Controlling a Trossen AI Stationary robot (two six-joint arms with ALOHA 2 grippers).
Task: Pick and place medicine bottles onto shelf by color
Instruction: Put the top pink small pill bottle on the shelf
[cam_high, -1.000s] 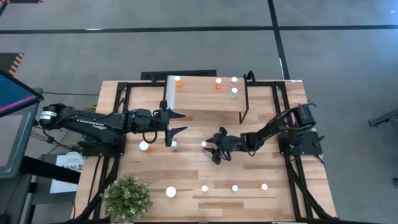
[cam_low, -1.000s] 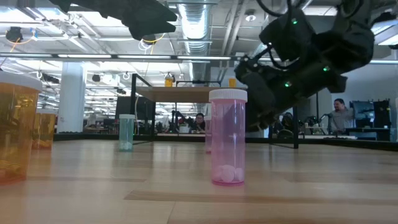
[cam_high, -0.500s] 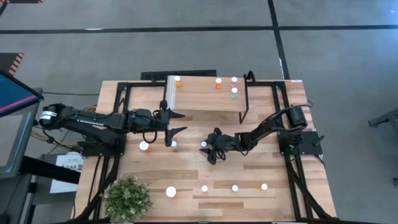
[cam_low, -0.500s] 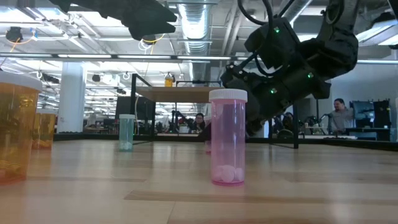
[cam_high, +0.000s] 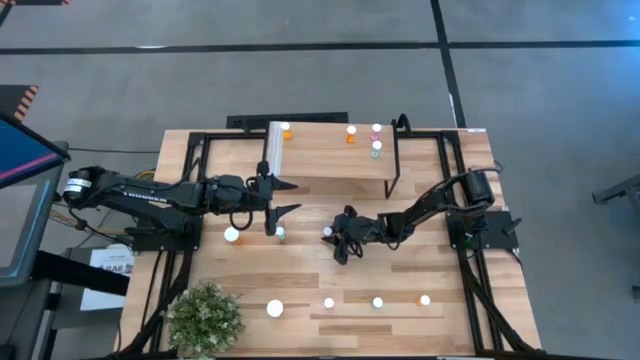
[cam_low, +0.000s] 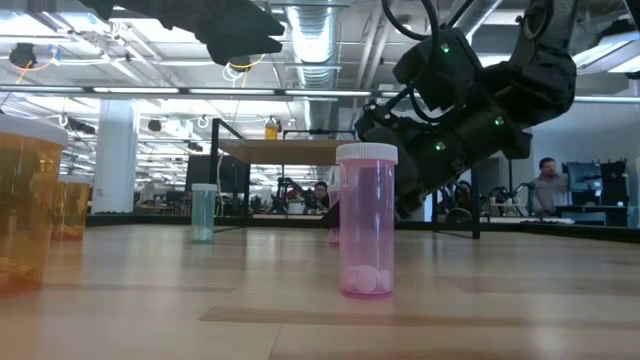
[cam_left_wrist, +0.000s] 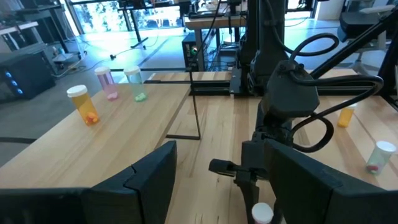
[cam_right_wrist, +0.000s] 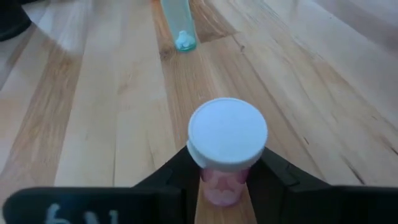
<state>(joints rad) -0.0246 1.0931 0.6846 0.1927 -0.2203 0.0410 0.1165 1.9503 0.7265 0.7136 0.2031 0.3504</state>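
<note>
A pink medicine bottle (cam_right_wrist: 227, 134) with a white cap stands upright on the table's middle (cam_high: 327, 232), and my right gripper (cam_high: 338, 237) is shut on it. My left gripper (cam_high: 276, 200) hovers open above the table's left half, near a green bottle (cam_high: 280, 233) and a larger orange one (cam_high: 232, 235). The shelf (cam_high: 320, 160) stands at the far edge with two orange bottles, a pink one (cam_high: 377, 129) and a green one (cam_high: 376, 148) on its top. In the low view another pink bottle (cam_low: 367, 220) hides most of the held one. My right gripper pinches the pink bottle's body just under the white cap (cam_right_wrist: 211, 180) between its two fingers (cam_right_wrist: 273, 174). The fingers come from the table's right side, slanting down. The bottle stands upright with its bottom on the table.
Several small bottles stand in a row near the front edge (cam_high: 378, 301), with a larger one (cam_high: 275, 308) at their left. A potted plant (cam_high: 205, 318) sits at the near left corner. The black shelf legs (cam_high: 392, 175) stand just beyond my right gripper.
My right gripper has slid a little toward the table's left and down, onto the pink bottle, and its fingers now stand on both sides of it. The bottle has stayed where it was.
</note>
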